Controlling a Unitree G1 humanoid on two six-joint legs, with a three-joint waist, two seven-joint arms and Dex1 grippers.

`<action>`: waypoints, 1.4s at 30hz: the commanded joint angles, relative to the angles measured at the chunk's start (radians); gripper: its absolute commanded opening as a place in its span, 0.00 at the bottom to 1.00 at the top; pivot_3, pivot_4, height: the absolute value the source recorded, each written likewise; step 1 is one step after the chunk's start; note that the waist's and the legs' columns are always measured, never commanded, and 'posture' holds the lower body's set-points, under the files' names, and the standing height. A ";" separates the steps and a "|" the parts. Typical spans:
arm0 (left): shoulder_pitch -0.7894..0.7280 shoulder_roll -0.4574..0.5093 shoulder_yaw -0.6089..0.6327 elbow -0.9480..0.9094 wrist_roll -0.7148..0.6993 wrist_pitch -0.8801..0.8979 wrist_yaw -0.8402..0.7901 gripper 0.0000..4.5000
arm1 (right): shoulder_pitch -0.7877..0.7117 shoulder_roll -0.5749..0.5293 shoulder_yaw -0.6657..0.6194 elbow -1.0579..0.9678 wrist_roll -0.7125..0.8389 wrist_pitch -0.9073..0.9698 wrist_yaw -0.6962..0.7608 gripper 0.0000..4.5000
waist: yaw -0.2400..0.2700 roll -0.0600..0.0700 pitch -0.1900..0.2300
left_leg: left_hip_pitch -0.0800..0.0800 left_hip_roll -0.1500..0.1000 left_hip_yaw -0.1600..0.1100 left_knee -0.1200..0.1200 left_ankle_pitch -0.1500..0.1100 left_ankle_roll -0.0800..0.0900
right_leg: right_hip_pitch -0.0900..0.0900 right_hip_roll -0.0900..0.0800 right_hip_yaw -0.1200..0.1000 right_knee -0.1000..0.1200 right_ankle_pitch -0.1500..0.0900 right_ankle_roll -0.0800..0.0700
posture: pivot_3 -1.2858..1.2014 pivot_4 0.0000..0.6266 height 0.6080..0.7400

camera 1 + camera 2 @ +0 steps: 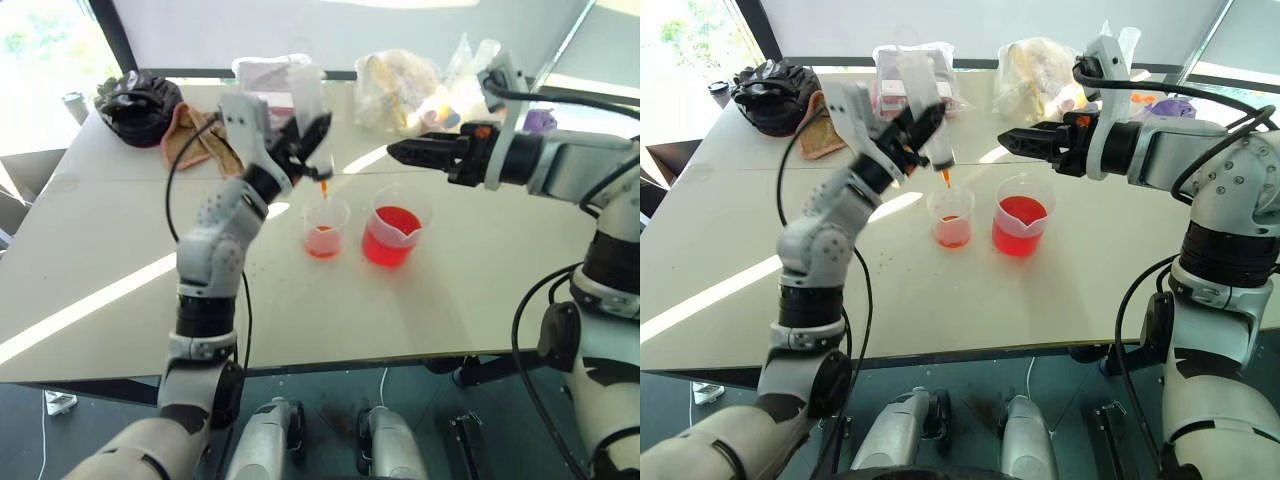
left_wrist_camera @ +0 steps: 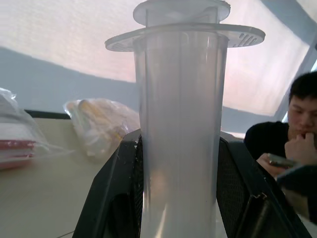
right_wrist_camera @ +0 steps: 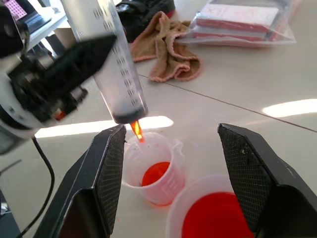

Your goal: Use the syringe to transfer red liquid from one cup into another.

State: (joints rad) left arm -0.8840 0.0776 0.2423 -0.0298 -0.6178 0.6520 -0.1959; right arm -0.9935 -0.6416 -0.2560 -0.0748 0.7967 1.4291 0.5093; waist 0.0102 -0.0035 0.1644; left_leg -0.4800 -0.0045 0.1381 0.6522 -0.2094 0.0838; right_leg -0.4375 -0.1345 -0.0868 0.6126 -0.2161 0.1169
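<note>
Syringe (image 1: 927, 110): long clear tube, near upright, slightly tilted, dark ring low in barrel, orange tip (image 3: 137, 131) just above smaller cup's rim.
Smaller cup (image 1: 951, 218): narrow, clear, upright on table, shallow orange-red liquid (image 3: 155, 173) at bottom.
Larger beaker (image 1: 1021, 214): wider, spouted, just beside smaller cup, holds vivid red liquid.

We raise our left arm forward, its left gripper (image 1: 305, 140) clamped tight. Our right arm reaches across, and the right gripper (image 1: 1012, 138) points leftward with fingers spread.
</note>
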 commanded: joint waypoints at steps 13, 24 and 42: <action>-0.105 0.167 0.228 0.237 -0.141 0.722 0.442 0.31 | 0.044 0.013 -0.065 -0.072 0.007 0.001 -0.084 0.68 | 0.003 -0.001 0.000 | 0.002 -0.001 0.000 0.001 0.000 0.000 | 0.004 0.002 -0.002 0.000 0.000 0.001 | 0.52 0.24 1.00; -0.092 0.114 0.215 0.283 -0.022 0.947 0.415 0.31 | 0.052 0.011 -0.071 -0.105 0.019 0.019 -0.099 0.68 | 0.000 -0.001 0.000 | 0.002 -0.001 -0.001 -0.001 0.000 -0.006 | 0.003 0.002 -0.002 0.000 0.000 0.001 | 0.52 0.24 1.00; 0.056 0.251 0.050 -0.093 0.017 0.742 0.098 1.00 | 0.086 -0.086 0.063 -0.148 0.002 -0.074 0.044 0.70 | -0.005 -0.001 0.000 | 0.002 0.000 0.000 -0.006 0.002 -0.010 | -0.003 0.001 0.000 0.002 0.000 0.000 | 0.52 0.24 1.00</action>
State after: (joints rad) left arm -0.8311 0.2847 0.3147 -0.0459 -0.5903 1.4610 -0.0301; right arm -0.8994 -0.6864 -0.2142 -0.1848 0.8034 1.4077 0.4949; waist 0.0052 -0.0042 0.1648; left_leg -0.4785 -0.0049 0.1384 0.6459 -0.2070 0.0733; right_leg -0.4413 -0.1339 -0.0865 0.6144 -0.2160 0.1174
